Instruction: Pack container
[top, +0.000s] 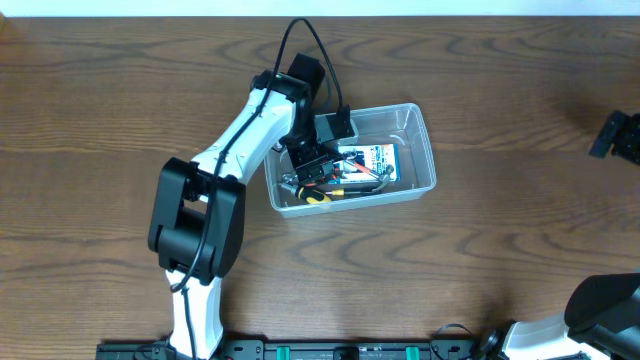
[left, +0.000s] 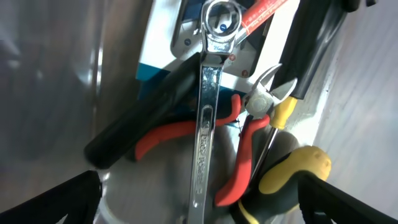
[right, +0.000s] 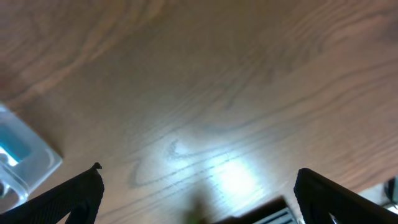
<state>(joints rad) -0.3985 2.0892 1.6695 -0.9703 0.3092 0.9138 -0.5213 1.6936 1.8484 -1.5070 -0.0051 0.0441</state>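
Container (top: 415, 130) overhead, with the left gripper (top: 312, 168) dipped into its left end. Left wrist: fingers (left: 56, 199) spread wide above a wrench (left: 208, 112) and red-handled cutters (left: 242, 155) inside the container. Right wrist: right gripper (right: 199, 199) spread, empty, just off the container's corner.

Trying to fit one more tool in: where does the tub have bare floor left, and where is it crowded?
Bare floor shows at the right end of the container, past the blue-and-white box, and along its far wall. The left half is crowded: wrench, red-handled cutters and yellow-handled screwdriver overlap there under the left gripper.
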